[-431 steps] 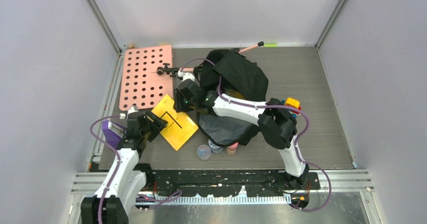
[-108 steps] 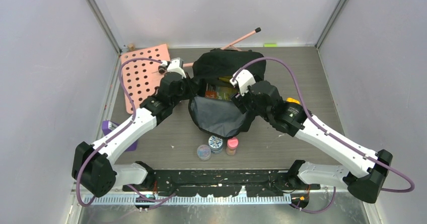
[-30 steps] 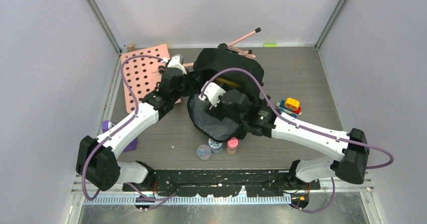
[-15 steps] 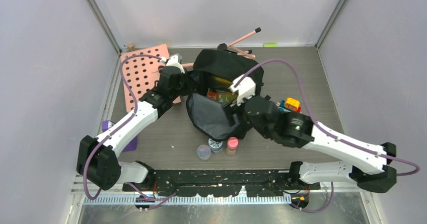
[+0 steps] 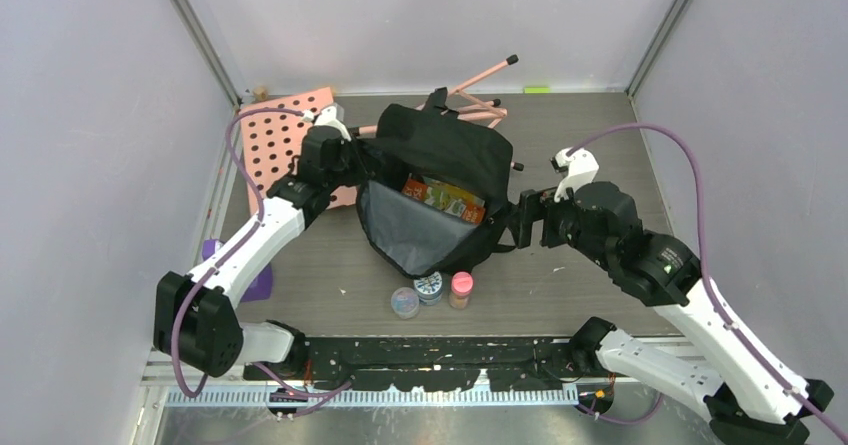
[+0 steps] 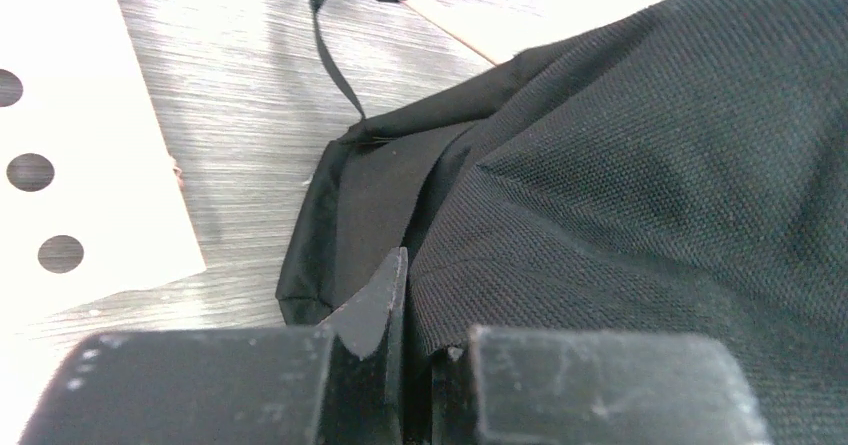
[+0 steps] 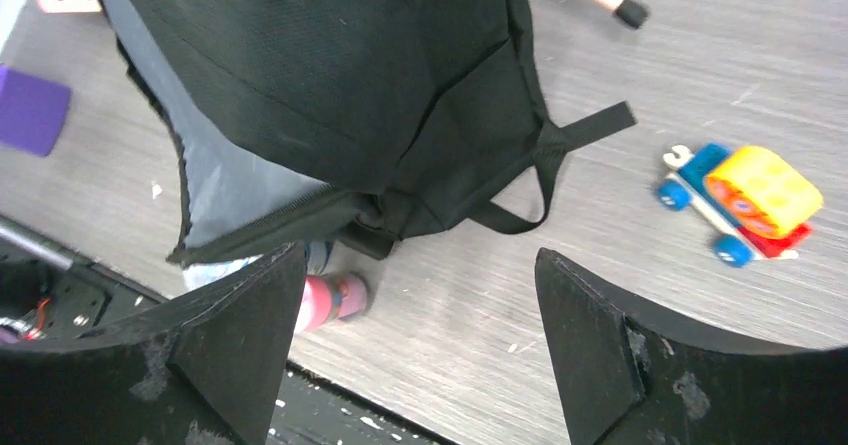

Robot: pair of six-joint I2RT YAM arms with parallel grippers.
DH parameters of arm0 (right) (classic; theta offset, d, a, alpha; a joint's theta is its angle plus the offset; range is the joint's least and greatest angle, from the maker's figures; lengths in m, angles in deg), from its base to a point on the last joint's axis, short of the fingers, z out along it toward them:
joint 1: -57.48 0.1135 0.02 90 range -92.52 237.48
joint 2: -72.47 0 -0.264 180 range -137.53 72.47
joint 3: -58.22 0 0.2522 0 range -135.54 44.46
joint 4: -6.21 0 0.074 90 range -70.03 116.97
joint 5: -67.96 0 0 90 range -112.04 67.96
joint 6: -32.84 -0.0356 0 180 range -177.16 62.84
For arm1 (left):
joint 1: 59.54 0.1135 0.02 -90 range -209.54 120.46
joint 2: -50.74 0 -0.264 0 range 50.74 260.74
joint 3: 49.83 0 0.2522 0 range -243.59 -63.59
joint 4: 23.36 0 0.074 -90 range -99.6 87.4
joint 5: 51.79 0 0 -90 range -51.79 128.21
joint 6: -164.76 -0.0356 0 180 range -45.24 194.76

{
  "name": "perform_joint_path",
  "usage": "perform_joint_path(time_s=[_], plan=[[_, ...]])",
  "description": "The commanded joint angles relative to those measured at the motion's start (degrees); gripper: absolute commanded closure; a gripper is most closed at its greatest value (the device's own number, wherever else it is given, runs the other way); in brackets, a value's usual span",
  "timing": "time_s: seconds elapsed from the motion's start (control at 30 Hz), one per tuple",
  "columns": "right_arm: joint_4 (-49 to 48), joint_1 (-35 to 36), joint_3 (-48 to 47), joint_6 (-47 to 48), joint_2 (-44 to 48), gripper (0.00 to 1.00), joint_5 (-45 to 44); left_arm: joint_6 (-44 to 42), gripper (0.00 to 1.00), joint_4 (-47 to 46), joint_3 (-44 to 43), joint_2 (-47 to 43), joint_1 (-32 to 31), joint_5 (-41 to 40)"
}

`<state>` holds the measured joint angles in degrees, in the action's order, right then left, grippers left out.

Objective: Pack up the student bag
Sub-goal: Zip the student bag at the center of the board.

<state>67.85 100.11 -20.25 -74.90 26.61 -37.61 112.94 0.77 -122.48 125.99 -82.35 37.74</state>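
Note:
The student bag (image 5: 445,155) lies in the middle of the table, mouth open toward me. Its grey lining (image 5: 405,227) and a colourful packet (image 5: 445,197) inside it show. My left gripper (image 5: 347,157) is shut on the black fabric at the bag's left rim; the left wrist view shows the cloth (image 6: 620,165) pinched between the closed left gripper (image 6: 422,310). My right gripper (image 5: 517,223) hangs just off the bag's right side, open and holding nothing. In the right wrist view the right gripper (image 7: 420,310) stands over the table below the bag (image 7: 350,75).
Three small jars (image 5: 430,287) stand before the bag; the pink one (image 7: 335,300) is next to the left finger in the right wrist view. A toy car (image 7: 745,200) lies right of the bag. Pink pegboard (image 5: 275,155) at back left, purple block (image 5: 262,285) at left, pink sticks (image 5: 482,73) behind the bag.
My right arm has drawn back out of the bag's mouth to the right and its jaws have widened. The bag has shifted slightly left. The left gripper keeps its hold.

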Motion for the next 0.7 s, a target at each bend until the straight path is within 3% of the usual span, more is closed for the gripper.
perform_joint_path(time_s=[0.0,0.2,0.3,0.4,0.43,0.67], plan=[[-8.74,-4.24,6.92,1.26,2.92,0.1,20.41,-2.64,1.0,0.1,-4.47,-0.53,4.06,-0.72],[-23.74,-5.27,19.82,0.24,5.35,0.19,25.27,-3.89,1.0,-0.24,-5.51,0.26,6.49,3.72],[-29.93,-5.28,23.71,1.14,3.9,0.3,23.15,-4.31,1.0,0.28,-5.83,0.41,6.85,4.9],[-33.41,-5.28,27.07,3.58,2.67,0.33,20.06,-4.49,0.96,0.76,-5.84,-0.08,7.07,6.29],[-34.01,-5.28,27.52,4.11,2.3,0.34,19.75,-4.45,0.9,0.85,-5.8,-0.21,7.14,6.78],[-43.13,-5.3,29.11,5.97,-4.89,0.41,22.6,-3.76,0.2,2.74,-3.49,-3.3,7.22,8.88]])
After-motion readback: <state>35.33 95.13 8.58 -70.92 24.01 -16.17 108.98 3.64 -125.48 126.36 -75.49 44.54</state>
